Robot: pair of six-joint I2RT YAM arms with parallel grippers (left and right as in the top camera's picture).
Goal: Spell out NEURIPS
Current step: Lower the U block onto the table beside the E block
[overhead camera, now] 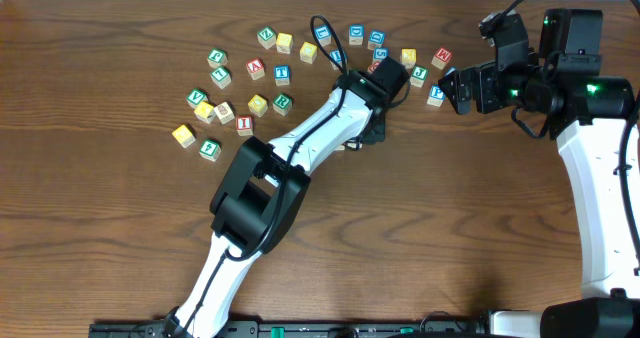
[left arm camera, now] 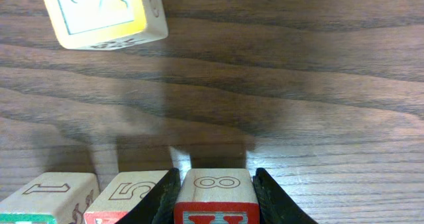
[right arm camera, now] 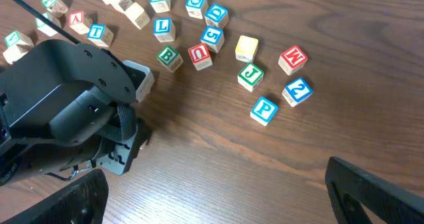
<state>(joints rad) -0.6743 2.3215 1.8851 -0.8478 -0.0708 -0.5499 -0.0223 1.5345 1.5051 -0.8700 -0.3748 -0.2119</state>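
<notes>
Over gripped cube (left arm camera: 215,199), left arm (overhead camera: 300,150) outstretched

The held cube (left arm camera: 215,197) runs off the bottom edge, its red letter half shown. The top cube (left arm camera: 106,15) is cropped, letter unreadable. Overhead, the left arm (overhead camera: 320,133) covers the held cube.
</notes>
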